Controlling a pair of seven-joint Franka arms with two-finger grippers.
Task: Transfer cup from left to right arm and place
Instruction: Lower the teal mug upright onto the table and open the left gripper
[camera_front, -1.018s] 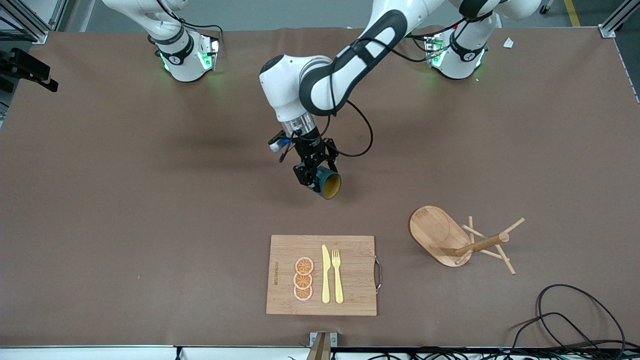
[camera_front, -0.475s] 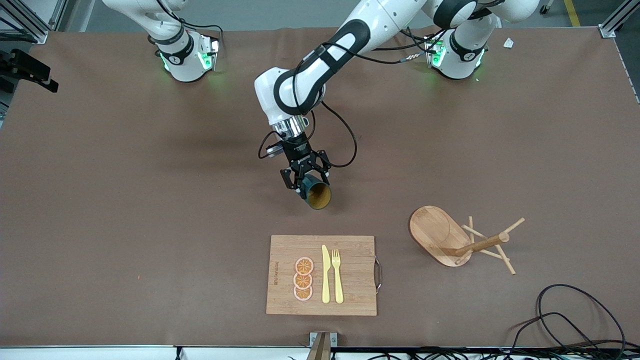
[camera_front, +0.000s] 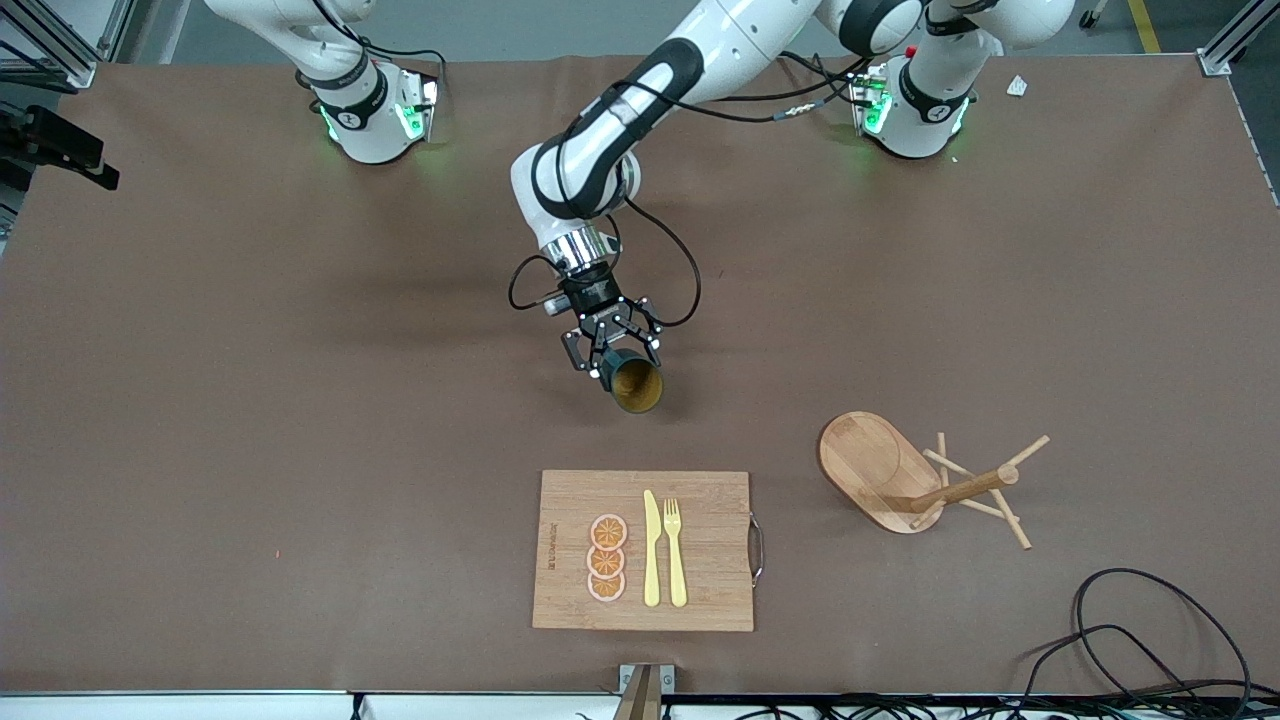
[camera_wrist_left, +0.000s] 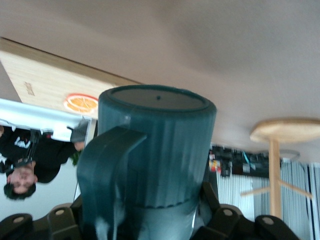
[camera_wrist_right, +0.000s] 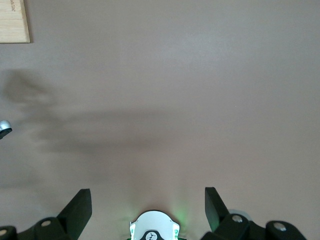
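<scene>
The dark teal cup (camera_front: 634, 385) hangs in my left gripper (camera_front: 612, 352), over the middle of the table above the bare mat, between the arm bases and the cutting board. It is tilted, and its mustard-yellow mouth faces the front camera. In the left wrist view the cup (camera_wrist_left: 157, 150) fills the frame with its base and handle (camera_wrist_left: 102, 170) showing, and the left gripper (camera_wrist_left: 150, 222) is shut on it. My right gripper (camera_wrist_right: 147, 205) is open and empty, held over bare table near its own base (camera_wrist_right: 154, 227). It is at the left edge of the front view.
A wooden cutting board (camera_front: 560, 520) with orange slices (camera_front: 606, 558), a yellow knife (camera_front: 651, 548) and a fork (camera_front: 675, 550) lies near the front edge. A wooden peg rack (camera_front: 870, 460) stands upright toward the left arm's end. Black cables (camera_front: 1150, 640) lie at the front corner there.
My left arm has swung the cup a little toward the right arm's end and lower, turning the wrist so the mouth faces the front camera more. The right arm has not visibly moved.
</scene>
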